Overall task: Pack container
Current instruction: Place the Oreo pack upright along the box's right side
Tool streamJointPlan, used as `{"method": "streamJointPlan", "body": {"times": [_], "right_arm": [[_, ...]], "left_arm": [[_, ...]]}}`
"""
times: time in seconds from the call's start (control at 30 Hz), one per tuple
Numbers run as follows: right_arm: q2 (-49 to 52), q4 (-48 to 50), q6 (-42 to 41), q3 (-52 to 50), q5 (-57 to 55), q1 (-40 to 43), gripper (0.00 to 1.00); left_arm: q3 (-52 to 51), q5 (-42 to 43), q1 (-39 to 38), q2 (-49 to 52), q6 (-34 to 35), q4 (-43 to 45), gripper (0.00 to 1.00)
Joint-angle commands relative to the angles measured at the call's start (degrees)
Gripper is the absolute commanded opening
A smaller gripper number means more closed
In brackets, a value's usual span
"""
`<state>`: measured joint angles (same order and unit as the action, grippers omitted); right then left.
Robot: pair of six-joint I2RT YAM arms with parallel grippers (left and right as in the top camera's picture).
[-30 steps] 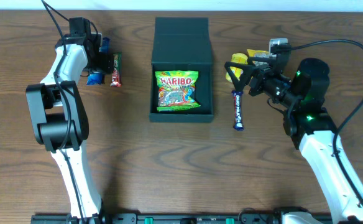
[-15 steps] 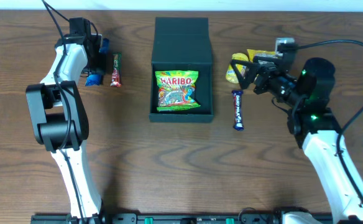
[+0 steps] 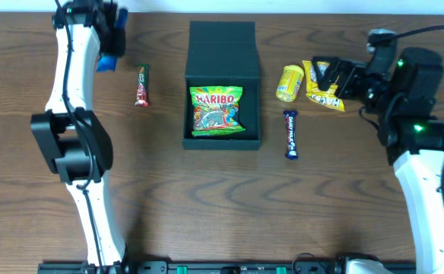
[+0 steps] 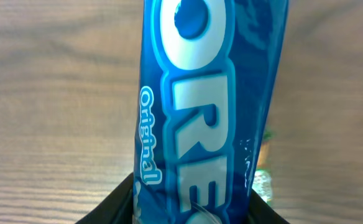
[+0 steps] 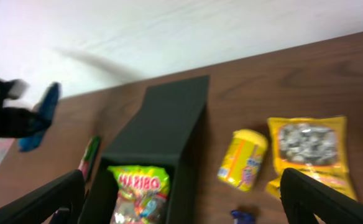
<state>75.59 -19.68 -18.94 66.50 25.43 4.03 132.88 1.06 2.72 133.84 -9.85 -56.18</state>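
The dark green-black container stands at the table's middle with its flap lid open toward the far edge; it also shows in the right wrist view. A green Haribo bag lies inside it. My left gripper is shut on a blue Oreo packet and holds it high at the far left. My right gripper is open and empty, raised above the yellow snacks to the right of the container.
A red and green bar lies left of the container. A small yellow packet, a yellow bag and a dark blue Dairy Milk bar lie to its right. The table's far edge meets a white wall.
My left gripper has lifted the Oreo packet off the table and carried it up and away. My right gripper has drawn back to the right and risen, away from the yellow packet.
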Motion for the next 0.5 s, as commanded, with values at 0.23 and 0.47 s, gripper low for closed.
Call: {"method": "streamJointPlan", "body": {"times": [0.23, 0.47], "right_arm": [[0.07, -3.48, -4.37, 1.03, -2.93, 10.91, 0.99], [0.07, -3.50, -3.67, 1.03, -2.95, 13.18, 0.99]], "left_arm": [[7.65, 11.08, -14.43, -0.57, 24.37, -11.15, 0.06], [7.63, 10.99, -24.87, -0.57, 32.24, -20.41, 0.06]]}}
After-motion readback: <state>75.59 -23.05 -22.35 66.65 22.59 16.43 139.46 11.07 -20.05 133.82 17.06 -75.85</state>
